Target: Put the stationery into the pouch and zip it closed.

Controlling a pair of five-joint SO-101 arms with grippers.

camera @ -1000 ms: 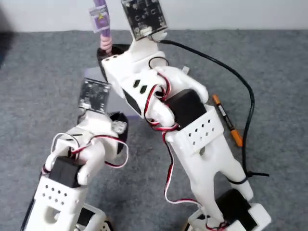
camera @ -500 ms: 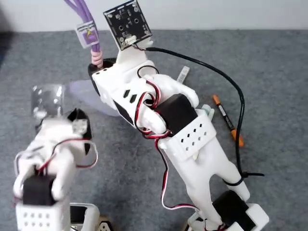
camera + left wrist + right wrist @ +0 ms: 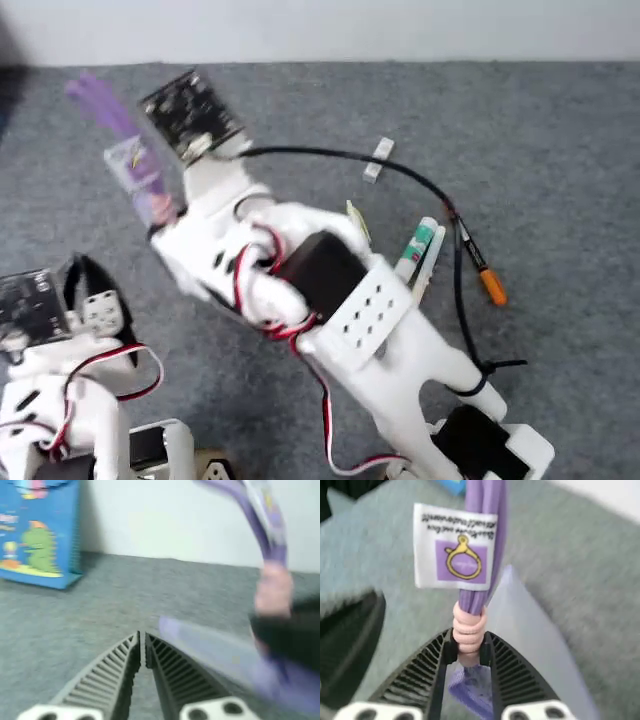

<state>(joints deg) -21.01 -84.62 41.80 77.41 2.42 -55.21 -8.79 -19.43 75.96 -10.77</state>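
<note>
The right gripper (image 3: 467, 642) clamps the pink-beaded strap (image 3: 467, 625) of the translucent purple pouch (image 3: 535, 630); we should lay it flat on the desk (image 3: 560, 150). The left gripper (image 3: 142, 639): closed, empty.

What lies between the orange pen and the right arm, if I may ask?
In the high view, a green-and-white stick and a black cable lie between orange pen and right arm.

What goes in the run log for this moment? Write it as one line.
right gripper: shut on pouch strap | left gripper: shut, empty | orange pen, green-white marker: on carpet, outside pouch
</note>
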